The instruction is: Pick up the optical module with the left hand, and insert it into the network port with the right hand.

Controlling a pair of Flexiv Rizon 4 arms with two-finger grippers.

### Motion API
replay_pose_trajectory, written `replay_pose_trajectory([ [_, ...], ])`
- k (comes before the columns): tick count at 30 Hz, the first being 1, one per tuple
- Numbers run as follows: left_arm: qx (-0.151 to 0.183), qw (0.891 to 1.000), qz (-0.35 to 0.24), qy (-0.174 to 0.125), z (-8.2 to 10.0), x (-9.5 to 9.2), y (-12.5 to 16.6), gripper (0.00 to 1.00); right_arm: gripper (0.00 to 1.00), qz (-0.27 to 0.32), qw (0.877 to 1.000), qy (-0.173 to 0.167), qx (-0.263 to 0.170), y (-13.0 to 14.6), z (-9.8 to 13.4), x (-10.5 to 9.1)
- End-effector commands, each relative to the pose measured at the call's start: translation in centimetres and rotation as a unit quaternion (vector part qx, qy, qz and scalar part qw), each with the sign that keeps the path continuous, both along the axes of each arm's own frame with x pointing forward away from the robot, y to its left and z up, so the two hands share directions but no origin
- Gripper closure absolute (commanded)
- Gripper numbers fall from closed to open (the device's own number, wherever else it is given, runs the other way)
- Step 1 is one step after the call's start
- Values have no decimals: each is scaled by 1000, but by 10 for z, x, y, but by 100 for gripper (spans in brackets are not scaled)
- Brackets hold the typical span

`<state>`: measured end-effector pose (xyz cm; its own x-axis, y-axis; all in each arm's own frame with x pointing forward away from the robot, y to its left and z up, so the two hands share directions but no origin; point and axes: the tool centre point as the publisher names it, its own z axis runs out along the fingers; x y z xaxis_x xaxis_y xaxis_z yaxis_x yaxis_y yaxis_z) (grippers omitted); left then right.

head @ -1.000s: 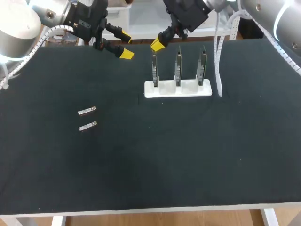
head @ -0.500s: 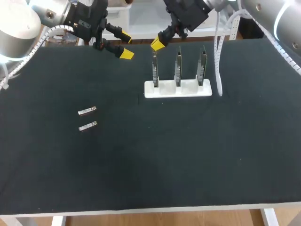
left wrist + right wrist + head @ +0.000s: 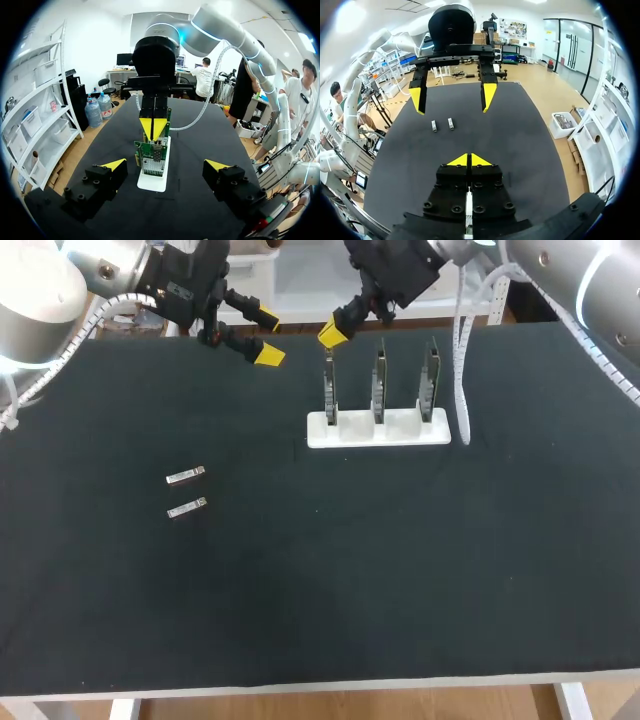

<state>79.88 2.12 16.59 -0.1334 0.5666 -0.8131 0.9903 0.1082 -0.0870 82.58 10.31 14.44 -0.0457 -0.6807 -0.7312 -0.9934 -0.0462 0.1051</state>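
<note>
Left end effector [image 3: 267, 337] spread wide, empty, over counter [image 3: 320, 580] far edge. Right end effector [image 3: 333, 335] closed on nothing, near top of leftmost board [image 3: 328, 390] in white holder [image 3: 377, 430]. Optical module [image 3: 186, 476] and second optical module [image 3: 187, 508] lie left, well apart from both. White cable [image 3: 460, 365] hangs beside holder.

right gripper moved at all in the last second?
Yes, slightly. The right gripper, yellow tips together, has drifted left and a little farther back, judged against the leftmost upright circuit board in the white slotted holder.
</note>
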Motion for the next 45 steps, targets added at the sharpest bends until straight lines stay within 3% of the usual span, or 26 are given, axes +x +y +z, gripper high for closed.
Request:
replay_pose_trajectory([
  [1,1,1000,2,0,0,-1,0,0,100,210,958,196,11,2,0,8],
  [45,1,1000,2,0,0,-1,0,0,100,196,956,217,5,-3,-17,0],
])
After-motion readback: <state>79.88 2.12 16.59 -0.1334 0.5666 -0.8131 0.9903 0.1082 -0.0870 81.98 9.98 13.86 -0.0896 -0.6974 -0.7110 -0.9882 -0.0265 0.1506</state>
